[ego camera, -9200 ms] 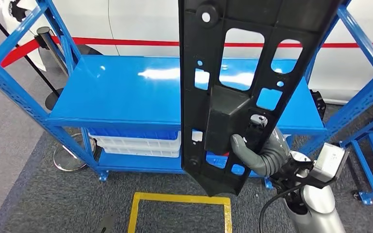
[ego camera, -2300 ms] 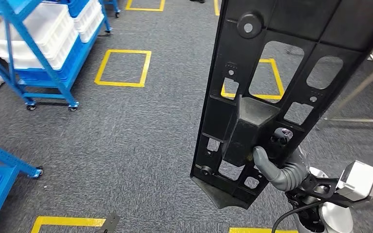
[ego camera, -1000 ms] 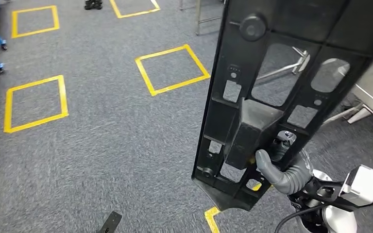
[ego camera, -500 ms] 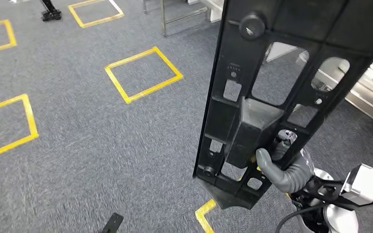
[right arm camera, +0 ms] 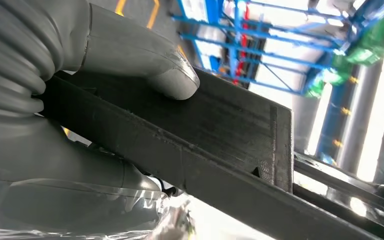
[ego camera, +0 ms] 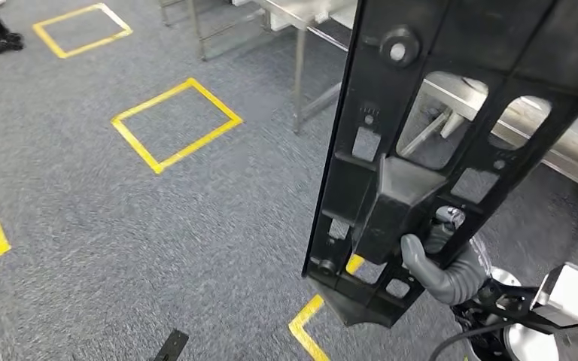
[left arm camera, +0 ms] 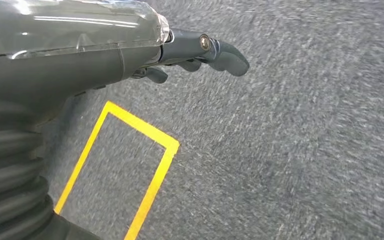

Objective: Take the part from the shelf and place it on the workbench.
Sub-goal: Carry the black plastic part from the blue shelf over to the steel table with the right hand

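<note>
Above the grey carpet, the right hand (ego camera: 438, 265) grips the long black plastic part (ego camera: 429, 150) — carried, not yet on the steel bench (ego camera: 572, 154); left hand (left arm camera: 200, 55) empty, fingers loose.

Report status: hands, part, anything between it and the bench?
Right hand grips part, upright. Left hand holds nothing. Bench ahead, nothing in the way.

Long moulded plastic part (ego camera: 391, 195): black
Right hand (ego camera: 440, 267): grey
Carpeted floor (ego camera: 120, 226): speckled grey
Taped floor squares (ego camera: 174, 124): yellow
Steel tabletop (ego camera: 572, 150): silver
</note>
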Available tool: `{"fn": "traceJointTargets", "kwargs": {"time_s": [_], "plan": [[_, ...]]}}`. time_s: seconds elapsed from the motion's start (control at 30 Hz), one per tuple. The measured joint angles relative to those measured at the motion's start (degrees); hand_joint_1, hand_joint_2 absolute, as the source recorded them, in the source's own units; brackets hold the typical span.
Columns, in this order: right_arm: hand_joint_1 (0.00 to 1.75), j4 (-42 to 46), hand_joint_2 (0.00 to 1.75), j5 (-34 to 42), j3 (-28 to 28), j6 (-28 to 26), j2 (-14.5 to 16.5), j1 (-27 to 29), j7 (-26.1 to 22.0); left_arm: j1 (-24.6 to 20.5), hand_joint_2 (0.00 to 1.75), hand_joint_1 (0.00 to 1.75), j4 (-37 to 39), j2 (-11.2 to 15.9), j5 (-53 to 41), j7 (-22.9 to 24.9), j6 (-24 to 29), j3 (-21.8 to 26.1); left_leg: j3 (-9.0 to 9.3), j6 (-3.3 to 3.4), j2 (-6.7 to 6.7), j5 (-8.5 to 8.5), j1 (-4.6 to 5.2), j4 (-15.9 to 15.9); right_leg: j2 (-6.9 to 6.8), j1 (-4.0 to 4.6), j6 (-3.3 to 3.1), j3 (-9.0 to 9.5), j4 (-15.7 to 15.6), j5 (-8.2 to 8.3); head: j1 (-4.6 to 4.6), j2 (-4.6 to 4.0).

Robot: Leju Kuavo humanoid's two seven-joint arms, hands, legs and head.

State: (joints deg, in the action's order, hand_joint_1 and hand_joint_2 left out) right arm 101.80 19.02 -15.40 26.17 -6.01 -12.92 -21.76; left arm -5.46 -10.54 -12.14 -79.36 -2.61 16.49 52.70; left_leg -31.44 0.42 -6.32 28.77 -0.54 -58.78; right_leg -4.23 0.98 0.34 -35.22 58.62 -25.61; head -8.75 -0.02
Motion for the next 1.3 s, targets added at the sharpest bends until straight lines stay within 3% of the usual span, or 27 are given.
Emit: {"fn": "traceJointTargets", "kwargs": {"time_s": [0.07, 0.13, 0.2, 0.23, 0.27, 0.3, 0.37, 0.43, 0.5, 0.57, 0.63, 0.7, 0.77, 0.8, 0.83, 0.87, 0.93, 1.0, 1.07, 1.13, 1.17, 1.23, 1.27, 1.3], "plan": [[1.75, 0.2, 1.75, -0.1, 0.1, 0.0, 0.0, 0.1, 0.0, -0.1, 1.75, 0.00, 0.0, 0.0, 0.1, 0.0, 0.0, 0.0, 0.51, -0.58, -0.54, 0.35, -0.01, 0.1, 1.51, -0.15, -0.48, 0.18, -0.5, 0.21, -0.01, 0.00], [1.75, 0.3, 1.75, -0.2, 0.2, 0.0, 0.0, 0.0, 0.0, -0.2, 1.75, 0.00, 0.0, 0.0, 0.1, 0.0, 0.0, 0.0, -0.07, -1.03, 2.03, 1.95, -0.10, -2.2, 2.86, -0.68, -1.05, 0.80, -1.3, 0.56, -0.02, 0.00], [1.75, 0.4, 1.75, -0.2, 0.2, 0.1, 0.3, -0.1, 0.0, 0.0, 1.75, 0.00, 0.0, 0.0, 0.2, 0.0, 0.1, 0.0, -3.24, -1.21, 5.22, 5.14, -0.22, -8.7, 4.15, -1.00, -1.46, 1.10, -1.5, 0.65, -0.02, 0.00], [1.75, 0.4, 1.75, -0.3, 0.2, 0.1, 0.4, 0.0, 0.1, 0.2, 1.75, 0.00, 0.0, 0.0, 0.2, 0.0, 0.1, 0.0, -5.25, -1.32, 5.77, 6.42, -0.25, -12.4, 4.93, -1.01, -1.56, 1.09, -1.5, 0.63, -0.03, 0.00], [1.75, 0.3, 1.75, -0.3, 0.2, 0.1, 0.5, 0.0, 0.1, 0.3, 1.75, 0.00, 0.0, 0.0, 0.2, 0.0, 0.1, 0.0, -6.82, -1.43, 5.96, 6.76, -0.25, -14.8, 5.82, -1.01, -1.55, 1.11, -1.4, 0.58, -0.03, 0.00], [1.75, 0.3, 1.75, -0.3, 0.2, 0.1, 0.5, 0.1, 0.1, 0.4, 1.75, 0.00, 0.0, 0.1, 0.2, 0.0, 0.1, 0.0, -7.49, -1.51, 6.02, 5.94, -0.26, -15.2, 6.72, -1.05, -1.48, 1.13, -1.3, 0.50, -0.03, 0.00], [1.75, 0.3, 1.75, -0.3, 0.2, 0.2, 0.5, 0.1, 0.1, 0.4, 1.75, 0.00, 0.0, 0.1, 0.2, 0.0, 0.1, 0.0, -5.84, -1.57, 6.63, 1.56, -0.40, -9.8, 8.41, -1.19, -1.17, 1.20, -0.8, 0.16, -0.04, 0.00], [1.75, 0.2, 1.75, -0.3, 0.2, 0.2, 0.5, 0.1, 0.1, 0.4, 1.75, 0.00, 0.0, 0.1, 0.3, 0.0, 0.1, 0.0, -3.27, -1.43, 9.33, -1.30, -0.74, -3.2, 9.86, -1.27, -0.61, 0.85, 0.0, -0.29, -0.03, 0.00], [1.75, 0.2, 1.75, -0.4, 0.2, 0.3, 0.5, 0.1, 0.2, 0.4, 1.75, 0.00, 0.0, 0.1, 0.3, 0.0, 0.2, 0.0, -2.42, -0.86, 10.87, -1.39, -0.72, -1.1, 11.09, -1.43, 0.14, 0.25, 0.3, -0.38, -0.02, 0.00], [1.75, 0.3, 1.75, -0.4, 0.3, 0.4, 0.5, 0.2, 0.2, 0.3, 1.75, 0.00, 0.0, 0.1, 0.4, 0.0, 0.2, 0.0, -2.22, 0.02, 9.65, -1.63, -0.58, -0.7, 11.86, -1.67, 0.87, 0.00, 0.2, -0.22, -0.01, 0.00], [1.75, 0.3, 1.75, -0.4, 0.4, 0.5, 0.5, 0.1, 0.1, 0.3, 1.75, 0.00, 0.0, 0.1, 0.4, -0.1, 0.3, 0.1, -1.86, 0.78, 8.32, -1.88, -0.73, -0.2, 9.44, -1.51, 1.45, -0.81, 1.9, -1.27, 0.01, 0.00], [1.75, 0.3, 1.75, -0.3, 0.4, 0.5, 0.5, 0.0, 0.1, 0.3, 1.75, 0.00, 0.0, 0.1, 0.3, -0.1, 0.3, 0.0, -1.64, 1.23, 6.91, -1.84, -0.72, 0.1, 5.84, -1.40, 1.92, -3.68, 7.6, -4.29, 0.00, 0.00], [1.75, 0.2, 1.75, -0.3, 0.4, 0.4, 0.6, 0.1, 0.2, 0.4, 1.75, 0.00, 0.0, 0.1, 0.3, -0.1, 0.3, 0.1, -1.57, 1.36, 5.34, -1.60, -0.64, 0.1, 4.67, -1.66, 2.25, -7.34, 14.3, -6.72, -0.01, 0.00], [1.75, 0.2, 1.75, -0.3, 0.4, 0.4, 0.6, 0.2, 0.2, 0.4, 1.75, 0.00, 0.0, 0.1, 0.3, -0.1, 0.3, 0.1, -1.47, 1.32, 4.57, -1.45, -0.62, 0.1, 4.48, -1.76, 2.31, -8.03, 15.4, -6.52, -0.01, 0.00], [1.75, 0.2, 1.75, -0.3, 0.4, 0.4, 0.6, 0.2, 0.2, 0.4, 1.75, 0.00, 0.0, 0.1, 0.3, -0.1, 0.3, 0.1, -1.28, 1.25, 3.80, -1.26, -0.62, 0.1, 4.26, -1.79, 2.25, -7.51, 14.2, -5.23, 0.00, 0.00], [1.75, 0.2, 1.75, -0.3, 0.4, 0.4, 0.6, 0.2, 0.2, 0.4, 1.75, 0.00, 0.0, 0.1, 0.3, -0.1, 0.3, 0.1, -0.97, 1.13, 3.15, -1.05, -0.60, 0.1, 3.76, -1.72, 2.04, -5.72, 10.8, -3.15, 0.01, 0.00], [1.75, 0.2, 1.75, -0.3, 0.4, 0.5, 0.6, 0.0, 0.2, 0.4, 1.75, 0.00, 0.0, 0.0, 0.4, -0.1, 0.3, 0.1, -0.31, 0.70, 2.04, -0.55, -0.46, 0.1, 1.14, -1.07, 1.28, -1.57, 2.9, -0.01, 0.00, 0.00], [1.75, 0.2, 1.75, -0.3, 0.4, 0.5, 0.6, -0.1, 0.2, 0.3, 1.75, 0.00, 0.0, 0.0, 0.4, -0.1, 0.3, 0.1, 0.12, 0.14, 1.03, -0.17, -0.24, 0.2, -0.28, -0.36, 0.62, -0.01, -0.3, 0.55, 0.00, 0.00], [1.75, 0.2, 1.75, -0.3, 0.5, 0.6, 0.6, -0.1, 0.2, 0.3, 1.75, 0.00, 0.0, 0.0, 0.4, -0.2, 0.3, 0.1, 0.59, -0.43, -0.10, 0.11, -0.09, 0.6, 1.07, -0.31, 0.16, 0.05, -0.6, 0.59, -0.01, 0.00], [1.75, 0.2, 1.75, -0.2, 0.5, 0.7, 0.6, -0.1, 0.2, 0.2, 1.75, 0.00, 0.0, -0.1, 0.4, -0.2, 0.3, 0.1, 0.53, -0.92, 1.34, 1.18, -0.15, -0.5, 2.41, -0.73, -0.44, 0.64, -1.4, 0.85, -0.03, 0.00], [1.75, 0.2, 1.75, -0.2, 0.5, 0.8, 0.6, -0.1, 0.2, 0.2, 1.75, 0.00, 0.0, -0.1, 0.4, -0.2, 0.4, 0.1, -0.43, -1.09, 2.87, 2.50, -0.20, -2.8, 3.06, -0.98, -0.77, 0.98, -1.8, 0.97, -0.04, 0.00], [1.75, 0.1, 1.75, -0.2, 0.5, 0.8, 0.6, -0.1, 0.2, 0.3, 1.75, 0.00, 0.0, 0.0, 0.4, -0.3, 0.4, 0.1, -4.20, -1.23, 5.54, 5.84, -0.33, -10.3, 4.42, -1.13, -1.22, 1.18, -1.9, 0.89, -0.04, 0.00], [1.75, 0.0, 1.75, -0.2, 0.5, 0.9, 0.7, 0.0, 0.2, 0.4, 1.75, 0.00, 0.0, 0.0, 0.5, -0.3, 0.4, 0.1, -6.19, -1.32, 5.90, 6.79, -0.33, -13.7, 5.28, -1.14, -1.29, 1.21, -1.8, 0.80, -0.03, 0.00], [1.75, -0.1, 1.75, -0.2, 0.5, 0.9, 0.7, 0.1, 0.2, 0.5, 1.75, 0.00, 0.0, 0.0, 0.5, -0.3, 0.4, 0.1, -7.45, -1.39, 6.01, 6.68, -0.34, -15.4, 6.17, -1.15, -1.28, 1.24, -1.7, 0.71, -0.03, 0.00]]}}
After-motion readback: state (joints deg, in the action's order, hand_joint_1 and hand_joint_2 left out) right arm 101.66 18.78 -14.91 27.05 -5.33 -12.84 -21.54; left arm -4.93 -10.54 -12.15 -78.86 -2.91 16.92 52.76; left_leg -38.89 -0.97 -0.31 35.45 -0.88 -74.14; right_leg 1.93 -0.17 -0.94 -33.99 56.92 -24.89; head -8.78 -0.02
